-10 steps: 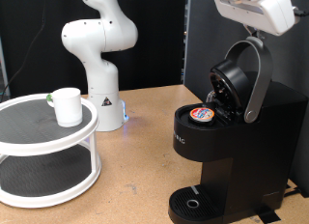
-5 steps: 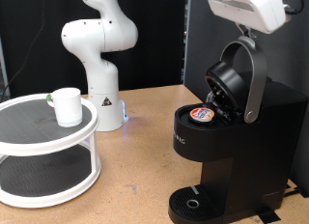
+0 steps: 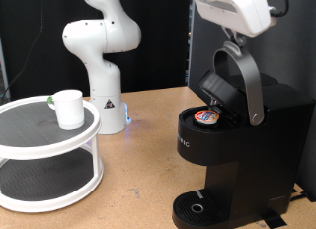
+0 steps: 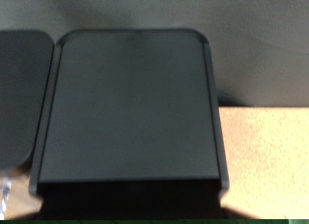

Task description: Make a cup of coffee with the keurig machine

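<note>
Nearest in the exterior view, the tall black boxy keurig machine (image 3: 237, 150) is standing on the brown wooden tabletop (image 3: 138, 165) at the exterior view's right, its circular drip tray (image 3: 198, 208) sitting at the bottom edge with nothing on it. Above the tray, the brew chamber is showing a small white coffee pod with a printed foil top (image 3: 206, 116) seated inside. The machine's black lid (image 3: 220, 86) is hanging partly raised over the pod, and its silver-grey curved lid handle (image 3: 249, 79) is arching up to the exterior view's top.

The white gripper (image 3: 235, 34) is sitting at the top of that handle, right against it; its fingers are hidden from here, so I cannot tell whether the claw is open or closed. In the wrist view, a dark flat panel of the machine (image 4: 130, 108) is filling most of the frame, with a strip of tabletop showing beside it, and no fingers are appearing.

At the exterior view's left, a white round two-tier stand (image 3: 44, 150) is bearing the white cylindrical ceramic cup (image 3: 69, 108) with a bit of green at its side on its upper shelf, well apart from the machine. Farther back, a white robot arm base (image 3: 102, 56) is standing against the dark backdrop.
</note>
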### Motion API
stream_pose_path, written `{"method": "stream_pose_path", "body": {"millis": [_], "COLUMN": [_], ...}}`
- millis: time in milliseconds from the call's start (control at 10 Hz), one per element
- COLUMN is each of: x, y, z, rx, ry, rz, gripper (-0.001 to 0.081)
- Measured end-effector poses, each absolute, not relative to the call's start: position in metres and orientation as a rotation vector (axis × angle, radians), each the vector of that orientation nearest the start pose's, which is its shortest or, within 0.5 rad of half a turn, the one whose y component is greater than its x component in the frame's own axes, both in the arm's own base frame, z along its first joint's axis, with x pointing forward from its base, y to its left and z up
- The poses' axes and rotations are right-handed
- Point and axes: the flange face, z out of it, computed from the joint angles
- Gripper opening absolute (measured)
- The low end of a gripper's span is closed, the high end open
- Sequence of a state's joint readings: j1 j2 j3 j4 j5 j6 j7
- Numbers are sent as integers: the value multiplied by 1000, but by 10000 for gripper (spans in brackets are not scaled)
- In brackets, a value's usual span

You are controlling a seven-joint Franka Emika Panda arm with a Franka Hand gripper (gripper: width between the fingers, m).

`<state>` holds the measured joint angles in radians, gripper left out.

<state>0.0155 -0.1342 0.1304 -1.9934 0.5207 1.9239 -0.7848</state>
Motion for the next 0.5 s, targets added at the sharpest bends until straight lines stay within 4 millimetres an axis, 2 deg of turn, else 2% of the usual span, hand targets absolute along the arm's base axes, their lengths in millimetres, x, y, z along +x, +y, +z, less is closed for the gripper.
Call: {"method": "stream_pose_path", "body": {"millis": [500], "x": [518], "y": [85], "z": [523], "rx": [-2521], "ry": [-1006], "rz": [-272], "gripper": [4]}}
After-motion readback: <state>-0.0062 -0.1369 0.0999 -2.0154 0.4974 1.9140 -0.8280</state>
